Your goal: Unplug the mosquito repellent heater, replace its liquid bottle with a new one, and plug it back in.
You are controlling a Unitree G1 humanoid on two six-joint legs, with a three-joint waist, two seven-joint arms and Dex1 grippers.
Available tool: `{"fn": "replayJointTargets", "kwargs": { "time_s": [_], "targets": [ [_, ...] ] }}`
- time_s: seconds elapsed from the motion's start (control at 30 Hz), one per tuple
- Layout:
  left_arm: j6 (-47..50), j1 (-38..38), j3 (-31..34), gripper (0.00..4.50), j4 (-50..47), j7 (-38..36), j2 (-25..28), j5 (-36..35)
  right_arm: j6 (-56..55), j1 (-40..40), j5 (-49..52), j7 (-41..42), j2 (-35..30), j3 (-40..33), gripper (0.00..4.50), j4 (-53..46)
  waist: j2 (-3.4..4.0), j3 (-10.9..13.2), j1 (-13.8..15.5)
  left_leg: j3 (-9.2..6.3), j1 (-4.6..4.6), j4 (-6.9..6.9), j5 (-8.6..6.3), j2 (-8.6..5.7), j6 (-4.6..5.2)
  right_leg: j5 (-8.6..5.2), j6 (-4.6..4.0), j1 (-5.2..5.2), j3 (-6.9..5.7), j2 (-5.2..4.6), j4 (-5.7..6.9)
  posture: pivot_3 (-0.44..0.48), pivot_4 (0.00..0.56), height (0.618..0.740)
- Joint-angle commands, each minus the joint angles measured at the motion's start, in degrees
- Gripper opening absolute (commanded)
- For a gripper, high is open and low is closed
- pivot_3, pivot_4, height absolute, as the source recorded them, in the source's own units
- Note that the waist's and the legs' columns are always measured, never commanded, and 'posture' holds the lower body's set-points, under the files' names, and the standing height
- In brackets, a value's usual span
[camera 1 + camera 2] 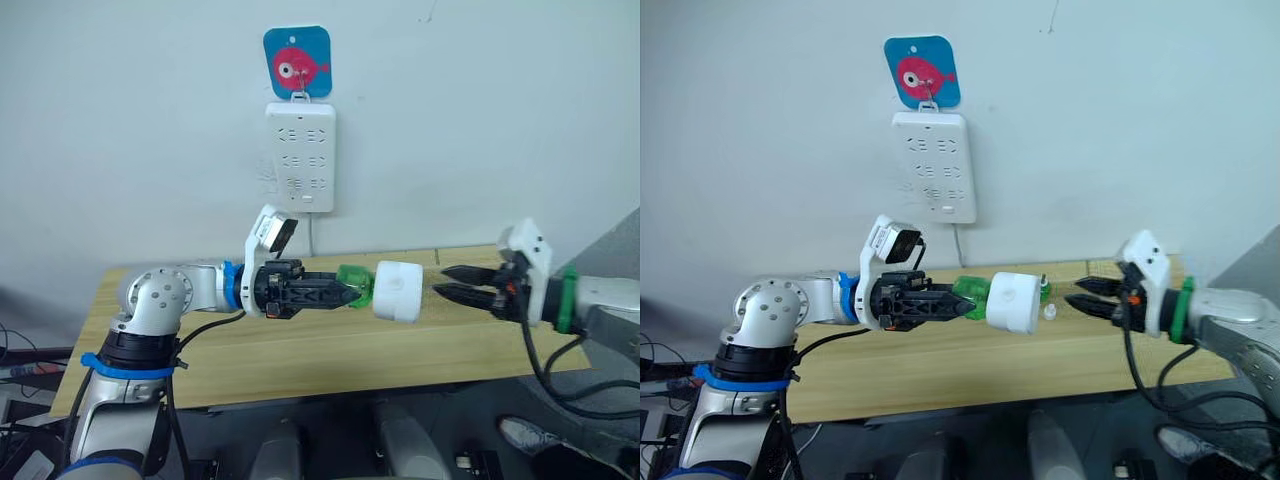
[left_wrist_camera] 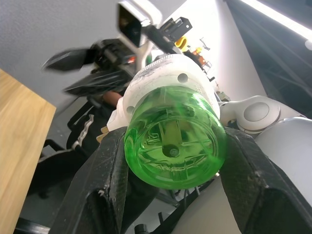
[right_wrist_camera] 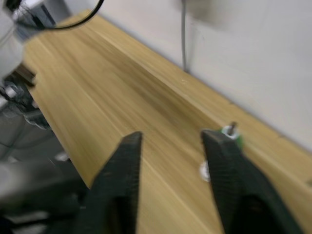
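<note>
Left gripper [image 1: 345, 293] clamps the new one [image 1: 355, 286], seated in the mosquito repellent heater [image 1: 398, 291] held mid-air over the table [image 1: 300, 350]; its liquid bottle [image 1: 1043, 288] stands capless behind; right gripper [image 1: 452, 282] hangs open beside it; replugging into the power strip [image 1: 300, 157] apparently remains.

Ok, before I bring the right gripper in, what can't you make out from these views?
- Metal prongs of the white rounded plastic heater: its body hides them in the eye views.
- Small green bottle standing on the wooden table: too small in the eye views, behind the right gripper's finger in the blurred wrist view.
</note>
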Motion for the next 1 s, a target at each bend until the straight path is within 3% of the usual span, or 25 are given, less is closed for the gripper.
{"fn": "replayJointTargets", "kwargs": {
  "time_s": [0.03, 0.13, 0.3, 0.53, 0.7, 1.0],
  "targets": [
    [-1.80, -0.87, 0.65, 2.32, 0.26, -2.21, 0.89, 0.99, -6.13, 2.23, -2.24, 7.57, -1.76, -5.29, 3.44, -5.03, 0.00, 0.00, -0.16, 0.03, 0.02, -0.01, 0.00, 0.02, 0.00, -0.11, 0.18, 0.00, 0.01, 0.02, 0.00, -0.201, 0.161, 0.733],
    [-2.74, -1.34, 0.14, 2.32, 1.45, -3.53, 1.44, 2.76, -7.20, 3.06, -1.31, 9.62, -1.67, -7.28, 4.48, -9.94, 0.00, 0.00, -0.41, 0.03, 0.09, -0.03, 0.00, 0.07, 0.00, -0.13, 0.21, 0.02, 0.07, 0.08, 0.03, -0.211, 0.161, 0.733],
    [-3.45, -1.90, -0.42, 2.32, 2.40, -5.34, 1.72, 4.68, -5.72, -1.81, 0.30, 4.59, 0.27, -5.22, 4.50, -16.74, 0.00, 0.00, -0.39, 0.03, 0.09, -0.02, 0.00, 0.05, 0.00, -0.13, 0.21, 0.03, 0.08, 0.05, 0.03, -0.217, 0.159, 0.733],
    [-3.15, -2.29, -0.96, 2.32, 1.96, -6.52, 1.30, 5.79, -0.96, -11.84, -0.09, -3.43, 5.01, 2.92, 4.50, -17.79, -0.01, -0.01, -0.36, -0.02, 0.06, -0.02, 0.00, 0.04, -0.01, 0.03, -0.06, 0.01, 0.07, 0.00, 0.03, -0.217, 0.153, 0.733],
    [-2.51, -2.70, -0.53, 2.32, 1.48, -6.16, 0.57, 5.83, 2.90, -15.69, 2.83, -4.45, 6.87, 5.90, 4.50, -18.35, -0.01, -0.01, -0.33, -0.05, 0.03, -0.01, 0.00, 0.04, -0.01, 0.04, -0.07, 0.00, 0.06, -0.03, 0.03, -0.210, 0.150, 0.733],
    [-1.74, -2.80, -0.08, 2.32, 1.03, -5.52, 0.09, 5.86, 7.50, -16.00, 9.65, -1.36, 4.04, 2.44, 4.50, -17.78, -0.04, -0.03, -0.26, -0.14, -0.03, 0.01, 0.00, 0.01, -0.01, 0.04, -0.07, 0.01, 0.01, -0.08, 0.02, -0.204, 0.150, 0.733]
  ]
}}
